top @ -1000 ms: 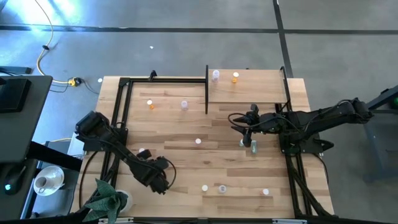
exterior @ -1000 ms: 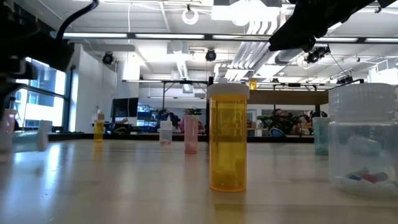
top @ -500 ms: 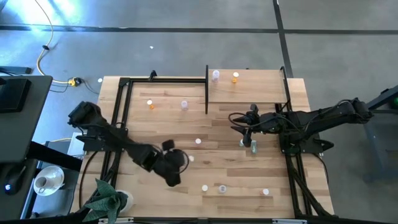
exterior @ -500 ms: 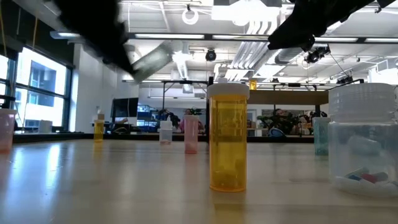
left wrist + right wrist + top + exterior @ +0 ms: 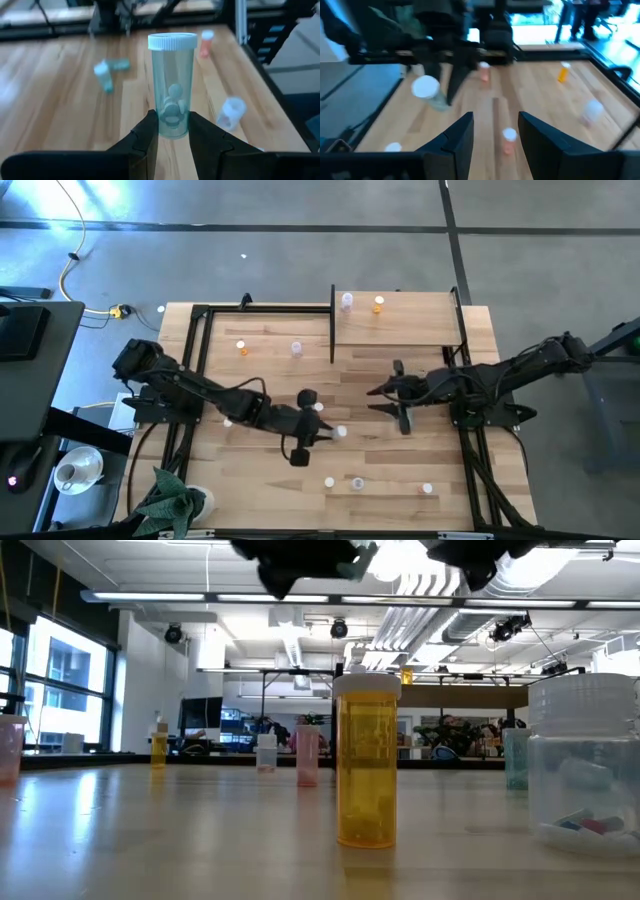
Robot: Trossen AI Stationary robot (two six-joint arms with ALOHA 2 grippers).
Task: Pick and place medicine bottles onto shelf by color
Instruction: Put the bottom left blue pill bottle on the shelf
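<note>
Gripping a green medicine bottle (image 5: 172, 90) upright between its closed fingers (image 5: 145, 137), our left gripper (image 5: 322, 428) sits at centre frame in the high view. Our right gripper (image 5: 385, 398), right of centre, holds nothing, fingers parted. We see the shelf (image 5: 400, 330) at upper centre-right, carrying a clear bottle (image 5: 347, 300) and an orange bottle (image 5: 378, 303).

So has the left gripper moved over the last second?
Yes. The left gripper, shut on a green bottle, has swung from the table's front-left part toward its middle.
</note>
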